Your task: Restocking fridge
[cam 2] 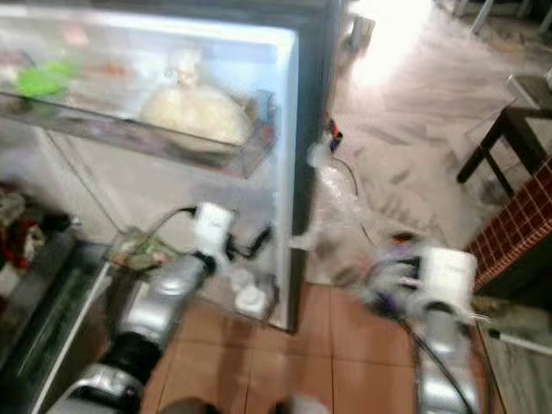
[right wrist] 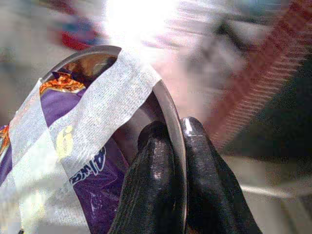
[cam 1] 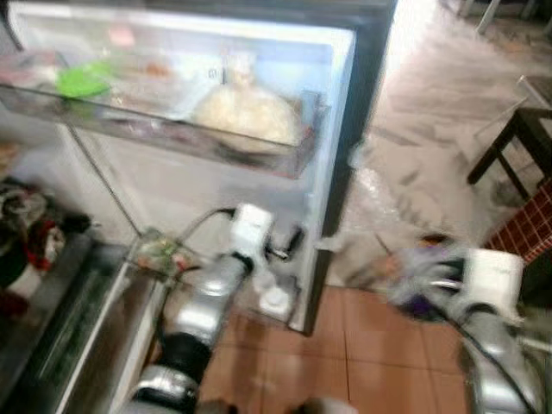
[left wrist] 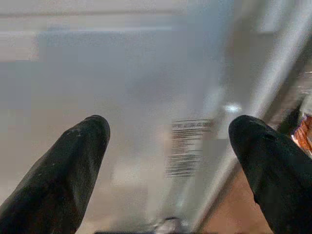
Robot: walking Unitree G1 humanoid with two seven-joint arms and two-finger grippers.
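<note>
Evidently the step in hand was carrying an item to the open fridge door (cam 1: 341, 155): the right tool (right wrist: 171, 146) was pinched tight on the metal rim of a bowl (right wrist: 168, 117) holding a purple packet (right wrist: 85, 161) strapped down with pale tape (right wrist: 105, 114), and it hung well to the right of the door, out over the tiled floor (cam 1: 379, 345). The left tool (left wrist: 170, 161) was spread wide and empty, close against the door's lower inner face, just above the bottom door bin (cam 1: 276, 302). Next, I judged, the bowl needed swinging leftward toward a door shelf (cam 1: 172, 129) or bin with room. Head views gave the layout but blurred the bowl; the right wrist view made the grip and packet plain, and the left wrist view revealed a printed text label (left wrist: 187, 146) on the door lining.
</note>
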